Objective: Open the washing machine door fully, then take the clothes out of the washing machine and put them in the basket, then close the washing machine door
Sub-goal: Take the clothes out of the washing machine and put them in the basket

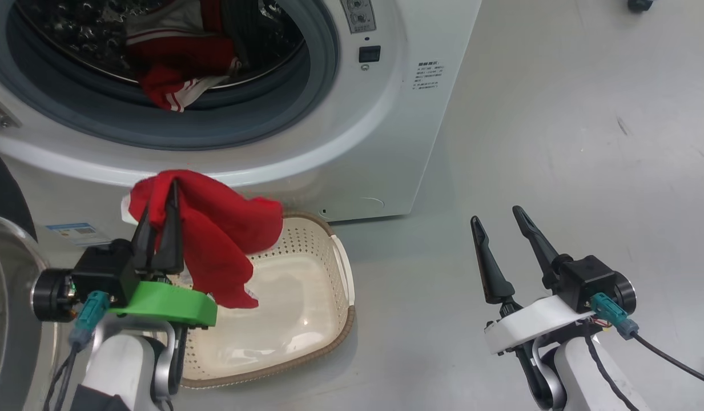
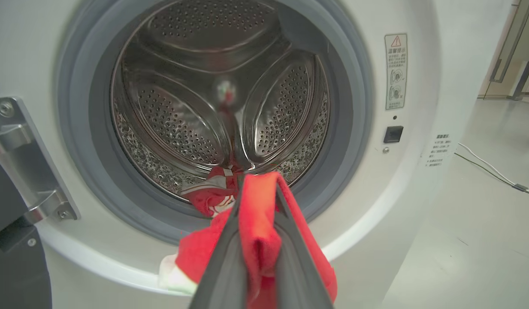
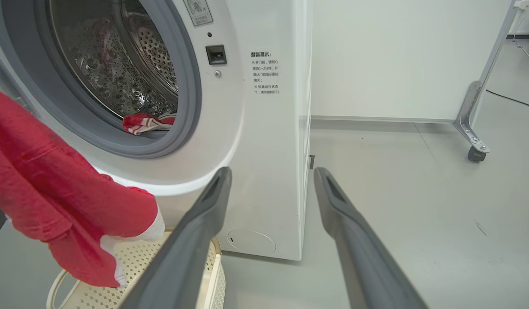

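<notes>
1. Far left of the head view: the washing machine door stands swung open. I see only its black rim and part of the glass bowl at the frame edge.
2. The left gripper is clenched on a red garment. In the left wrist view the cloth is pinched between the two dark fingers, bunched at the tips and spilling down either side. The garment hangs clear of the drum, in front of the lower front of the washing machine. A small white patch shows at its edge.
3. The basket sits on the floor, just in front of the machine's lower right corner. The garment's lower folds hang over the basket's left half. I cannot tell whether the cloth touches the rim. The inside of the basket looks bare.
4. A striped garment, red with white trim and panels, lies at the front of the steel drum. One end droops over the grey seal.
5. The right gripper is released, fingers spread wide and holding nothing. It hangs over bare floor to the right of the machine, well apart from the basket. In the right wrist view its fingers frame the machine's right corner.
</notes>
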`<state>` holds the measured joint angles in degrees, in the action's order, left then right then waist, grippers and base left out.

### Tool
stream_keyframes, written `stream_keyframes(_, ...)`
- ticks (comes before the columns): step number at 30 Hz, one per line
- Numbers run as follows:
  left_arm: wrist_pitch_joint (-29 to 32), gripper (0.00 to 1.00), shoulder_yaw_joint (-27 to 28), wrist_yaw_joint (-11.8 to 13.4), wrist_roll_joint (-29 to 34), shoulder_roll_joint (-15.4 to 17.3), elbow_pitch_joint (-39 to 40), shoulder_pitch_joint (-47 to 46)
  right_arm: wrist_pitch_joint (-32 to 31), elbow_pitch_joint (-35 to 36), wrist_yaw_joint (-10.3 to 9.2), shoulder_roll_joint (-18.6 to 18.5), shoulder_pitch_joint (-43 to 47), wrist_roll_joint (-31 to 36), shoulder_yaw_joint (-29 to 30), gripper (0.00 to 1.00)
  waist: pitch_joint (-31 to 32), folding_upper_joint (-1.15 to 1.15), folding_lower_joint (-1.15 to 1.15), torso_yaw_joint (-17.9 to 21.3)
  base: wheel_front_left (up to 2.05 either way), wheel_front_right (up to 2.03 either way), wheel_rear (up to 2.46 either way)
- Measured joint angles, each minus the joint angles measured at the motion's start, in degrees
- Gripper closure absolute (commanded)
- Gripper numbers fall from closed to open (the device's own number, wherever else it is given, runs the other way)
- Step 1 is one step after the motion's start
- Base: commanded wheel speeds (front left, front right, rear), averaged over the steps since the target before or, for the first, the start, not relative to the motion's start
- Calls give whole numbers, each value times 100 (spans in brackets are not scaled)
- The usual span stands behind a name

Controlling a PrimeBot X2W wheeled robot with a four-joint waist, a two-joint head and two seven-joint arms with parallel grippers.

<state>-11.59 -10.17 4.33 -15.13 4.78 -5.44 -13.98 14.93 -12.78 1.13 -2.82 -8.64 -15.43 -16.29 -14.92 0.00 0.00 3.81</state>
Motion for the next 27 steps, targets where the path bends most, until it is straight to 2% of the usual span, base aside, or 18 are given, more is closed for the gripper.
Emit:
stream_keyframes(14,246,100,-2,-12,-354,-52,-888,86,0,345,22,0,-278,-1,-102,0,-759,0,0,185,0,0,0)
stream_keyframes(27,748,100,166,-202,-509,127,-2037,-835,1,665,-85,-2,-785,-171,-323,0,-1795,0,0,474,0,0,0)
